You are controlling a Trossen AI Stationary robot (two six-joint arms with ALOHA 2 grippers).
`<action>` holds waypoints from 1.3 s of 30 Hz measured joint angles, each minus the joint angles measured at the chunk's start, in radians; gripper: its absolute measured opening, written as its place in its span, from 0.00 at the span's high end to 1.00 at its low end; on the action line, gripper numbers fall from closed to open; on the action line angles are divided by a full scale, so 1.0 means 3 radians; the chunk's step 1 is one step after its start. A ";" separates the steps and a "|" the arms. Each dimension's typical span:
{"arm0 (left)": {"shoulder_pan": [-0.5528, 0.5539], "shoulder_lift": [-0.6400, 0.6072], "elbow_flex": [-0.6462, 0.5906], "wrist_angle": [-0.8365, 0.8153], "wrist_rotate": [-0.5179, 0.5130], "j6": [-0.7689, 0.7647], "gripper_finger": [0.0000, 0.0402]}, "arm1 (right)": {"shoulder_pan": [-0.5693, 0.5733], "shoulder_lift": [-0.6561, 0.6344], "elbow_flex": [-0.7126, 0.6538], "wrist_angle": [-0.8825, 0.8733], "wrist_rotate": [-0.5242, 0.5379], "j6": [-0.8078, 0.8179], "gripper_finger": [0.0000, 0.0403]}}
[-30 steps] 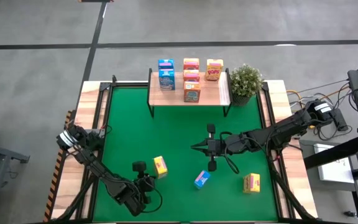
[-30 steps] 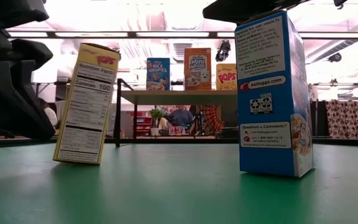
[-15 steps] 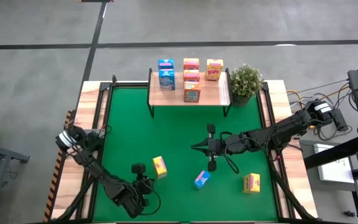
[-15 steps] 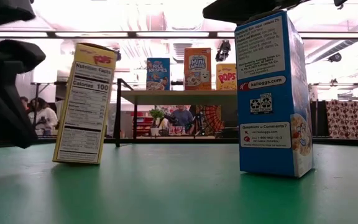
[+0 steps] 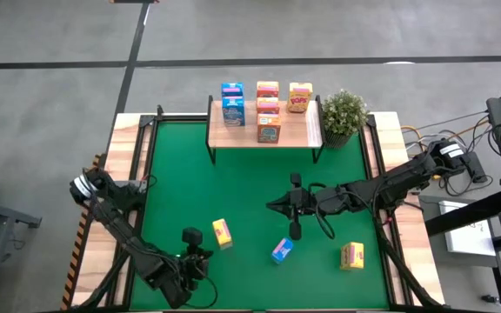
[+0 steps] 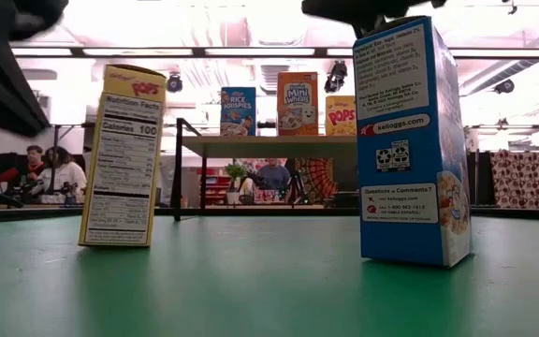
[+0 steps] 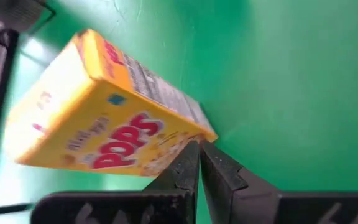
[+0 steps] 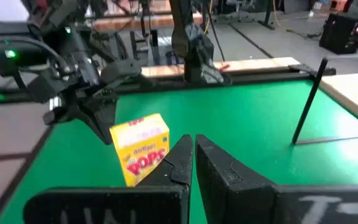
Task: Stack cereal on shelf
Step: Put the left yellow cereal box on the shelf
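left gripper, fingers together and empty, pulls back from the yellow box

the left gripper [image 5: 200,257] sits at the near edge of the green mat [image 5: 181,174], its fingers [image 7: 188,168] pressed together with nothing between them. compared with a second ago the left arm has swung further toward the table's near left corner; in the low view its dark bulk, which filled the left side beside the yellow box, has mostly lifted out of the way, leaving only a blurred piece at the top corner. i read that as a retreat or a re-aim, not a pick: the yellow pops box [image 5: 222,232] stands upright on the mat where it stood before, unheld.

the right gripper [image 5: 273,205] hangs over the middle of the mat, also closed and empty, and has barely shifted.

for the task, this means no progress in the last second. the shelf [image 5: 307,132] at the far side holds six boxes: two blue, three orange-red and one yellow. three remain on the mat: the yellow pops box, a blue box [image 5: 282,250] near the front centre, and a second yellow box [image 5: 352,255] toward the right.

the yellow pops box lies just beside the left gripper, slightly farther from the table's near edge; in the left wrist view its corner shows right at the closed fingertips, though i cannot tell whether they touch. the blue box sits near the right gripper, on its near side.
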 joint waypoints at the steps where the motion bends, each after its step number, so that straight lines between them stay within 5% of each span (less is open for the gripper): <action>1: -0.0033 -0.0063 -0.0004 -0.0058 -0.0029 0.0061 1.00 | 0.0000 0.0025 0.0047 0.0005 0.0001 0.0007 0.98; 10: -0.0290 -0.0718 -0.0136 -0.0118 -0.0765 0.0288 1.00 | -0.0006 0.0625 0.0828 -0.0343 0.0065 -0.0078 0.98; 19: -0.0405 -0.0810 -0.0522 -0.0004 -0.0636 -0.0090 1.00 | -0.0008 0.1337 0.1988 -0.1573 0.0088 0.0482 0.98; 25: -0.0470 -0.0764 -0.0916 0.0777 -0.0634 0.0015 1.00 | -0.0008 0.1672 0.2503 -0.2290 0.0088 0.1036 0.98; 30: -0.0471 -0.0673 -0.1385 0.1988 -0.0602 0.0448 1.00 | 0.0000 0.1752 0.2701 -0.2691 0.0057 0.1441 0.98; 39: -0.0474 -0.0443 -0.1796 0.3092 -0.0546 0.0671 1.00 | 0.0022 0.1789 0.2702 -0.2754 -0.0085 0.1817 0.89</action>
